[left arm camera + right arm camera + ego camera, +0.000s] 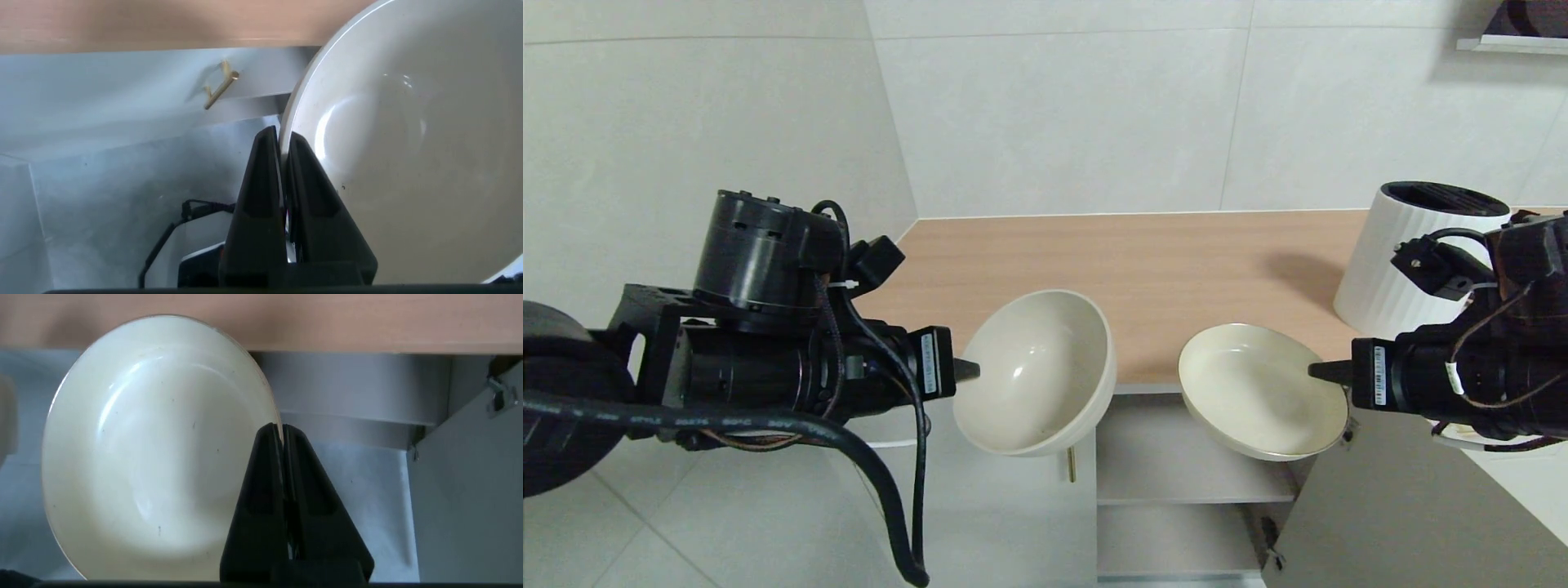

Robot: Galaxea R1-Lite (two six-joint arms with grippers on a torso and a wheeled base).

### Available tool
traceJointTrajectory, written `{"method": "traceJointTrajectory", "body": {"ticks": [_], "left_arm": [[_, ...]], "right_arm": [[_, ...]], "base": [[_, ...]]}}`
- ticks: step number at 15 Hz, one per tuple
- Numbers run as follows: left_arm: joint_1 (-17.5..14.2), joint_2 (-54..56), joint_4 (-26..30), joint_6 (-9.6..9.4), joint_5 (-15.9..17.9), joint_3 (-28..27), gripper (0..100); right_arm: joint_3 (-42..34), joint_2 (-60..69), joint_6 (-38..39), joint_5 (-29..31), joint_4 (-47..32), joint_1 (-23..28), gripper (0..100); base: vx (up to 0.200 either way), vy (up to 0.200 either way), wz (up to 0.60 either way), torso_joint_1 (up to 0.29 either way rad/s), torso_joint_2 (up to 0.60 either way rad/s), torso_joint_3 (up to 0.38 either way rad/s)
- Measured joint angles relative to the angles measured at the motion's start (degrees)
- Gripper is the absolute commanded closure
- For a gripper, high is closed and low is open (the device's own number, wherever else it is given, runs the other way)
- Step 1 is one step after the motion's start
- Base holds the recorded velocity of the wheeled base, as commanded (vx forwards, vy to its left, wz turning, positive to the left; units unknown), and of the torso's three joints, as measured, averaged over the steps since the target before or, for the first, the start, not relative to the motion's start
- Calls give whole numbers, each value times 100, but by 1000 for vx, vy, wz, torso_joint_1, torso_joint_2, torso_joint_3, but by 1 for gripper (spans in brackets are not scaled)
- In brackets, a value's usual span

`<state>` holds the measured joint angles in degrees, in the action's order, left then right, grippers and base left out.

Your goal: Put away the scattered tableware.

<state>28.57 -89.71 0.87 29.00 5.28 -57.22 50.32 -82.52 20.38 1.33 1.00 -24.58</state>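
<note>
A deep cream bowl hangs tilted in the air before the wooden counter, my left gripper shut on its rim. In the left wrist view the black fingers pinch the bowl edge. To its right a shallow cream plate is held tilted by my right gripper, shut on its rim. The right wrist view shows the plate clamped between the fingers. Both dishes hover in front of the open cabinet.
A white ribbed container with a dark slotted top stands on the counter at the right. Below the counter an open cabinet shows shelves, its door swung out to the right. A brass handle hangs on the left door.
</note>
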Motion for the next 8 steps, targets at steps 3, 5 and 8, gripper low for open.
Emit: {"method": "traceJointTrajectory", "body": {"ticks": [3, 5, 8], "left_arm": [[0, -17, 0, -2, -2, 1, 100], [0, -39, 0, -76, -2, 1, 100], [6, -119, -5, -163, -88, 15, 100]], "right_arm": [[-11, -91, -9, 4, -2, 20, 100], [-13, -150, -9, 9, -5, 22, 100], [-13, -196, -9, 15, -5, 27, 100]], "base": [[0, 0, 0, 0, 0, 0], [0, 0, 0, 0, 0, 0], [0, 0, 0, 0, 0, 0]]}}
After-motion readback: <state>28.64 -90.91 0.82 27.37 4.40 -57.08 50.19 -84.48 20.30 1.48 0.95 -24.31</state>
